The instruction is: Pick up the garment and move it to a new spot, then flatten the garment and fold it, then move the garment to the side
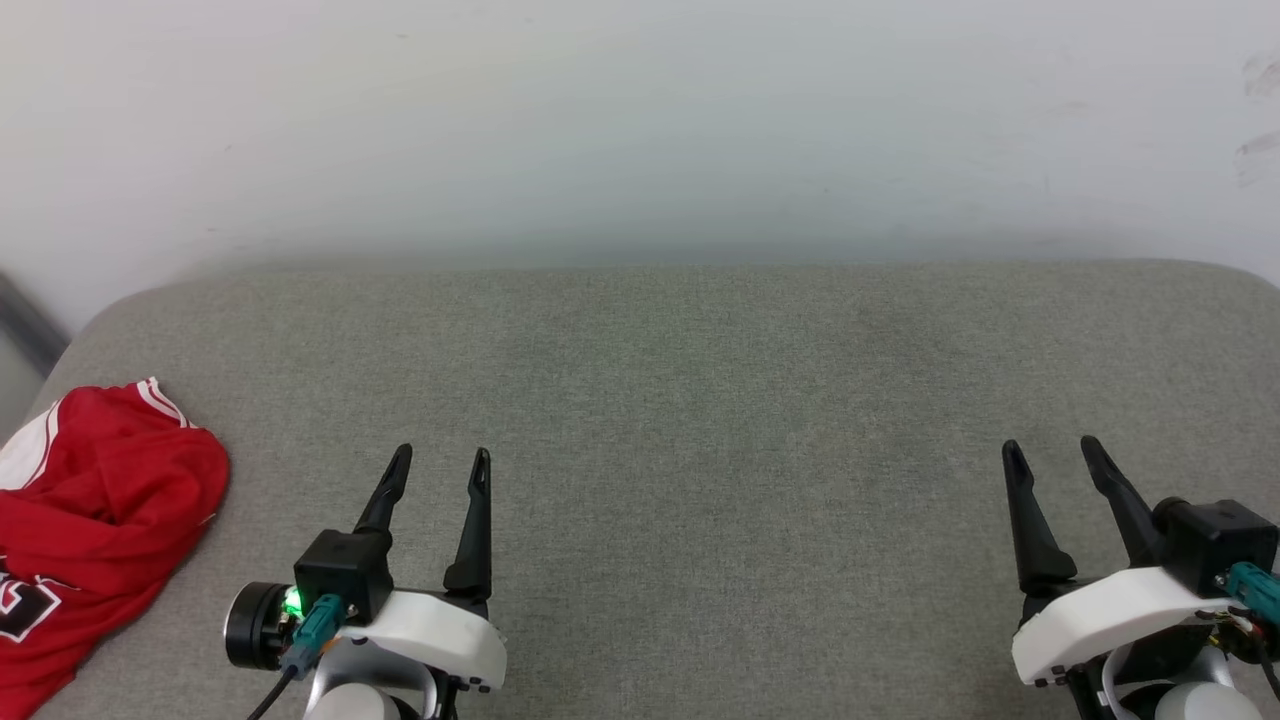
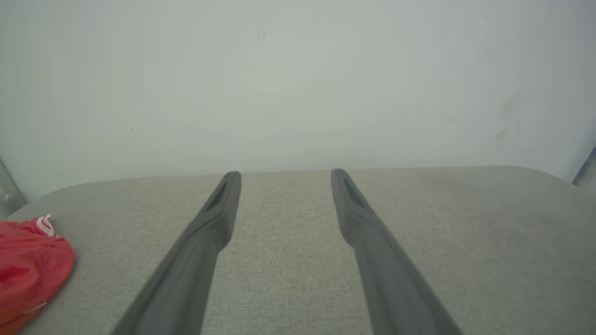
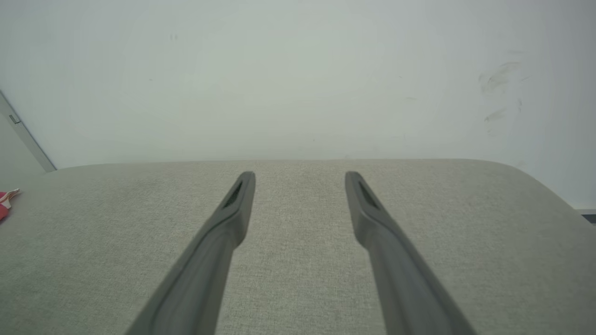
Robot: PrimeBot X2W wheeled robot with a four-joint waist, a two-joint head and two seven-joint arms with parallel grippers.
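Grey cushion (image 1: 700, 400), one crumpled garment (image 1: 100, 500)

left tool (image 2: 285, 174) spread (empty) | garment (image 2: 30, 265) crumpled, apart

Cannot read the black lettering on the garment (image 1: 95, 520), crumpled and cropped by the head view's left and bottom edges. Barely a red sliver of it at the right wrist view's left edge. Cropped at the wrist along that bottom edge: left gripper (image 1: 442, 453), right gripper (image 1: 1050, 443).
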